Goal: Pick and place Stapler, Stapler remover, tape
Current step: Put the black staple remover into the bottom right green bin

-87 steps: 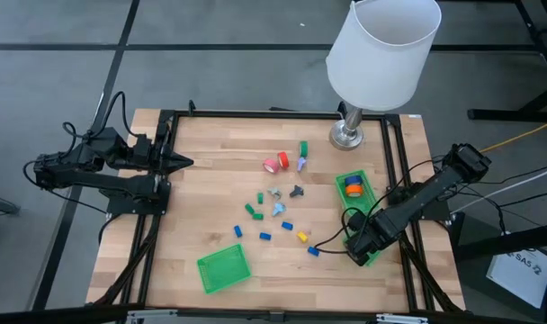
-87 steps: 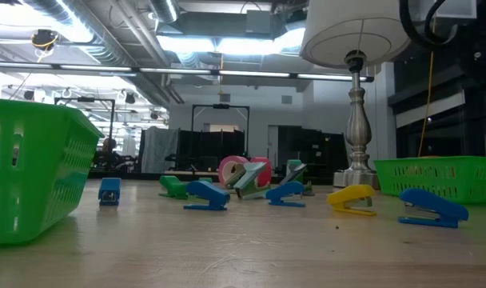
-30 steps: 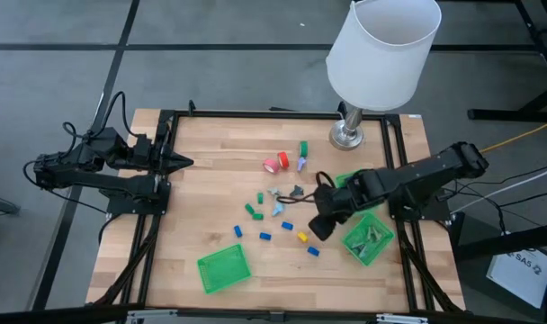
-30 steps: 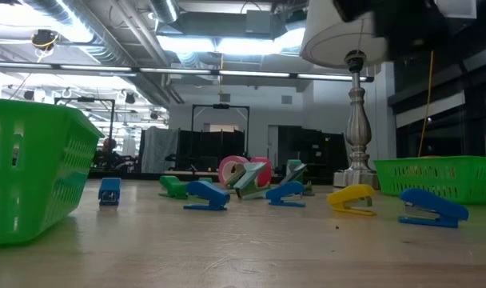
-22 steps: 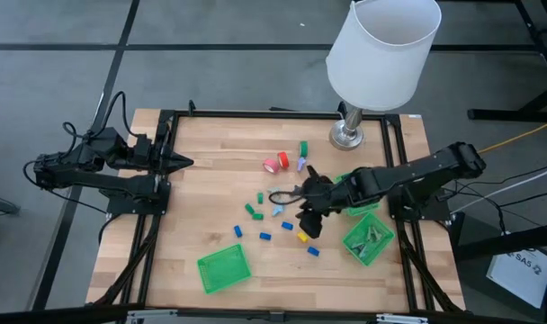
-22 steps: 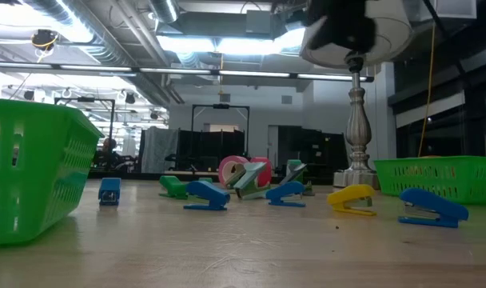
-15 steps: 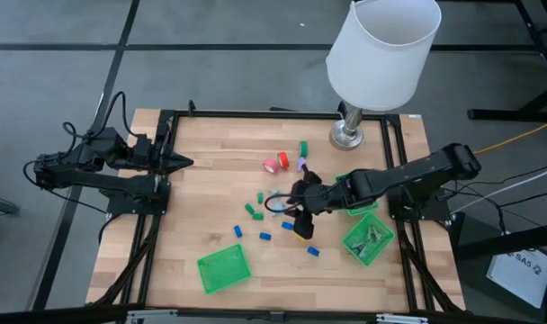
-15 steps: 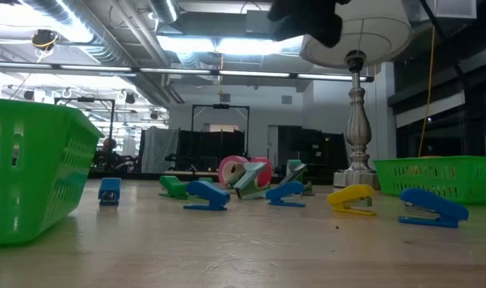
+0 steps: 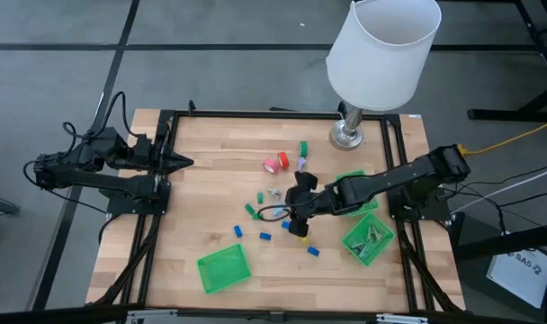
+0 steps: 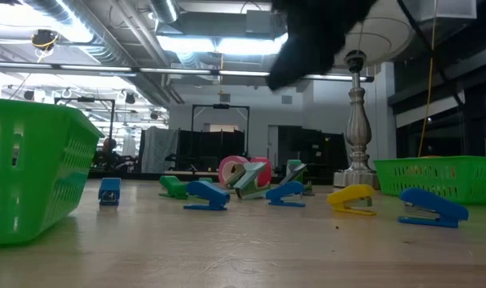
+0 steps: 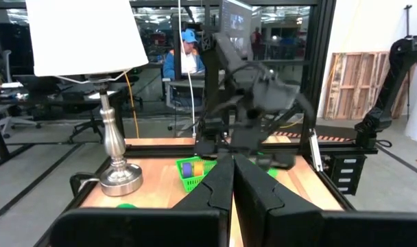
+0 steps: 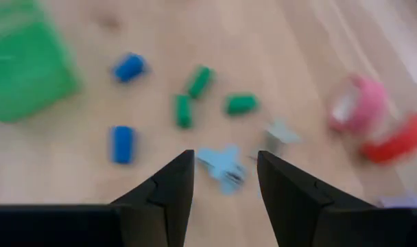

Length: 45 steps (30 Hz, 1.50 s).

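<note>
My right gripper (image 9: 296,214) hangs open above the middle of the table. In the right wrist view a light blue stapler remover (image 12: 222,163) lies on the wood just ahead of its open fingers (image 12: 225,184), untouched, with a grey one (image 12: 277,133) beside it. The pink tape roll (image 9: 271,166) and the red one (image 9: 283,158) rest on the table farther back. Small staplers lie scattered around: green (image 9: 251,210), blue (image 9: 265,237), yellow (image 10: 352,199). My left gripper (image 9: 179,163) waits shut at the table's left edge.
A green basket (image 9: 224,268) stands near the front edge. Another (image 9: 368,238) on the right holds removers, and a third (image 9: 353,183) behind it is partly under my right arm. A lamp (image 9: 349,135) stands at the back, right of centre. Bare wood lies on the left half.
My right gripper has travelled toward the table's left, from beside the right-hand baskets to over the scattered staplers and removers in the middle. Nothing on the table has moved.
</note>
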Each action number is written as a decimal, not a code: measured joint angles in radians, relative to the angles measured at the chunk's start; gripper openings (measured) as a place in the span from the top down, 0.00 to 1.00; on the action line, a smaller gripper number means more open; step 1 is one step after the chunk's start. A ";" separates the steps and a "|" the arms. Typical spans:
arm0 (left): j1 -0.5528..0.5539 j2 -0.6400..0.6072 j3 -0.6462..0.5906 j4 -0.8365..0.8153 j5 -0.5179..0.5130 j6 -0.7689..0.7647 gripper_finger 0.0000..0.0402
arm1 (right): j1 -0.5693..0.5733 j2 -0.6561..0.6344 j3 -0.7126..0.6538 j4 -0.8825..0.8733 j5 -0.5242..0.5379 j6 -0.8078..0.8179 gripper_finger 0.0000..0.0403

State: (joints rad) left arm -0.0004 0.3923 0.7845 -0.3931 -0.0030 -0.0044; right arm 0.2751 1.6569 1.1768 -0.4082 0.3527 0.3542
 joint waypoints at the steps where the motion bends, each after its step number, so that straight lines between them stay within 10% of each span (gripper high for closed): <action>1: 0.000 0.000 0.000 0.000 0.000 0.000 0.98 | -0.005 0.000 -0.022 0.003 0.026 0.027 0.59; 21: 0.000 0.000 0.000 0.000 0.000 0.000 0.98 | -0.072 0.001 -0.428 0.417 0.039 0.750 0.59; 33: 0.000 0.000 0.000 0.000 0.000 0.000 0.98 | -0.130 0.005 -0.434 0.420 0.052 0.736 0.61; 45: 0.000 0.000 0.000 0.000 0.000 0.000 0.99 | -0.135 0.005 -0.430 0.400 0.069 0.694 0.94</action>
State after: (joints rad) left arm -0.0003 0.3920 0.7845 -0.3931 -0.0029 -0.0044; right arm 0.1402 1.6619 0.7464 -0.0080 0.4220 1.0484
